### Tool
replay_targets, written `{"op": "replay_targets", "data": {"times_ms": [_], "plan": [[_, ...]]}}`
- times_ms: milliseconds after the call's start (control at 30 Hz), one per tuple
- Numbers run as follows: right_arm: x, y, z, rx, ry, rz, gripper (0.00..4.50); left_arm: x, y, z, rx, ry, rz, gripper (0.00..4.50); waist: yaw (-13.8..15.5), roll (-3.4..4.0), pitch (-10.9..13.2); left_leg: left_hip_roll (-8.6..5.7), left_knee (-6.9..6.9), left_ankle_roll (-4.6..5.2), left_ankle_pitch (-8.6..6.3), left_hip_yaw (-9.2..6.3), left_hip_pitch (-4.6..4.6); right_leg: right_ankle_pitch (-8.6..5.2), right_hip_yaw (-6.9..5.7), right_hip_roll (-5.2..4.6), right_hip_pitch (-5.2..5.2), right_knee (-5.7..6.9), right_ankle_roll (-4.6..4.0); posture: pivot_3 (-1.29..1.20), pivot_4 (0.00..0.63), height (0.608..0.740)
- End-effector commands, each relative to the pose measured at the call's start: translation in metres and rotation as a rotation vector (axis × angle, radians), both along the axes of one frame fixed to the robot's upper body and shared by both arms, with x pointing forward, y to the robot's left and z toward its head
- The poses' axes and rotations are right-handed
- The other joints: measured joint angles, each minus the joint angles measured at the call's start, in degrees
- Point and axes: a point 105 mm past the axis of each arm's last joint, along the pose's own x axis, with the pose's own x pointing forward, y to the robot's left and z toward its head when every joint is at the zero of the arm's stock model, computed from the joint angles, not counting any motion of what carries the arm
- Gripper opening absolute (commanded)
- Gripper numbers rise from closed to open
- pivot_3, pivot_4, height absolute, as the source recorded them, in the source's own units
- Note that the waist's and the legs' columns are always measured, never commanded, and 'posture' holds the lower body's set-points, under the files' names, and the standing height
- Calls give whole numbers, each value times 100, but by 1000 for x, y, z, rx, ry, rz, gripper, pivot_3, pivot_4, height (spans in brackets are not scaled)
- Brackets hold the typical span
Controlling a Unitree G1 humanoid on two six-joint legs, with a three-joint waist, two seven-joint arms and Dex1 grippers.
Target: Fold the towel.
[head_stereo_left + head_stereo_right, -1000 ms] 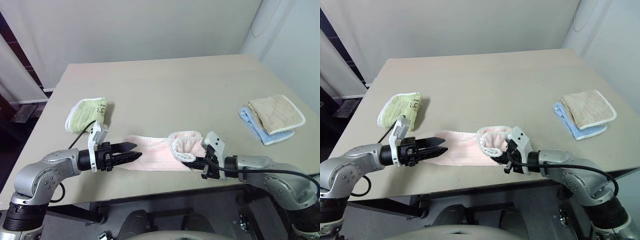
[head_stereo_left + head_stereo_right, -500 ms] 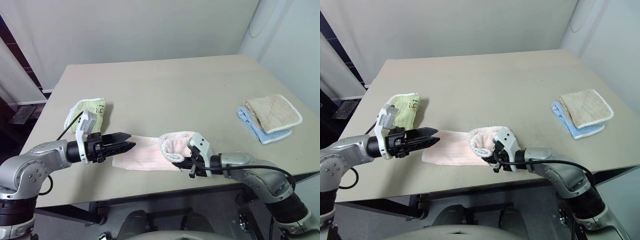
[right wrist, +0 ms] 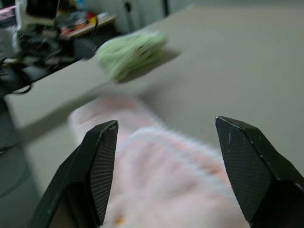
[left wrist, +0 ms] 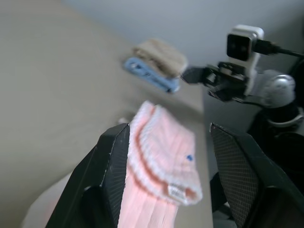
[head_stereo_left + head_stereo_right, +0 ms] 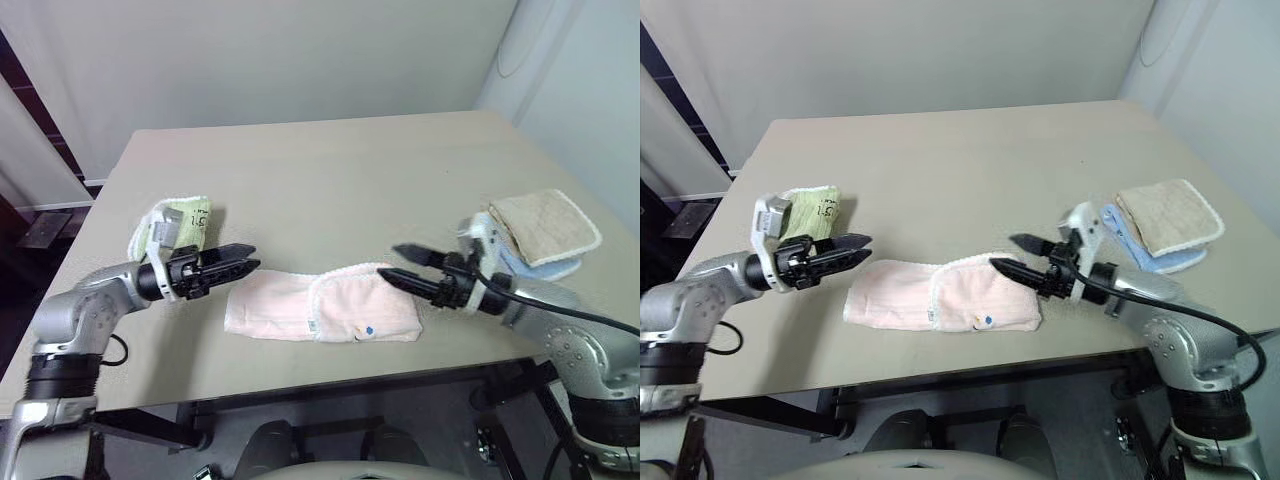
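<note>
Well, starting at the left: a small green cloth (image 5: 172, 226) bunched near the counter (image 5: 330, 170) edge, with the left gripper (image 5: 243, 259) level just in front of it, fingers parted a modest way, holding nothing, tips aimed at the towel's near end but just short of it.

Middle, near the front edge: the towel (image 5: 320, 308), pale pink, ribbed terry, white edging. It lies flat with its right portion lapped over the left, a label and a blue dot showing on the top layer. One fold made; the left tail sticks out single-layered.

Right of it: the right gripper (image 5: 395, 264), fingers spread wide, empty, above the towel's right end. Beyond, a beige cloth (image 5: 545, 226) stacked on a blue one (image 5: 500, 250).

Handling guess: light, limp, grippy pile. It will sag and drag, not slide. Best hold looks like the edged corners of the protruding left tail, pinched low.
</note>
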Motion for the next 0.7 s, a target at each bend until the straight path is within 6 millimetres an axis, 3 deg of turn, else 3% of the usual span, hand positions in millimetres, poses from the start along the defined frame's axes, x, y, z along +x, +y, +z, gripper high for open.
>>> {"op": "replay_targets", "data": {"times_ms": [33, 167, 333, 467, 567, 700], "plan": [[6, -5, 3, 52, -36, -29, 3122, 0, -16, 3, -8, -87, -108, 1533, -23, 0, 0, 1, 0, -1, 1, 1, 0, 1, 1, 0, 0, 3, 0, 0, 0, 720], [11, -3, -7, 51, -48, -36, 1826, 3, -30, -4, -52, -103, -165, 44, -52, 0, 0, 7, 0, -7, 7, 6, 0, 3, 5, 8, -8, 12, -2, 0, 0, 720], [16, 5, -17, 64, -50, -30, 15, 7, -53, -40, 52, -152, -180, 0, -35, 0, -1, 8, 4, -6, 8, 6, 6, 5, 6, 10, -2, 14, -5, 0, 0, 720], [12, 20, -32, 67, -10, 13, 15, 4, -74, -58, 76, -171, -199, 0, -17, -1, -1, 9, 9, -4, 7, 5, 3, 7, 7, 10, -4, 14, -7, 0, 0, 720], [20, 27, -75, -26, 91, -31, 15, 8, -106, -107, 283, -202, -174, 0, 3, 3, -14, 10, 14, -2, 5, 2, 7, 8, 5, 9, 3, 15, -8, 0, 0, 720], [29, 25, -115, -96, 167, -104, 15, 10, -133, -131, 400, -246, -161, 0, 30, 21, -28, 10, 71, 25, -11, -12, 3, 9, -9, 4, 8, 21, -11, 0, 0, 720]]}}
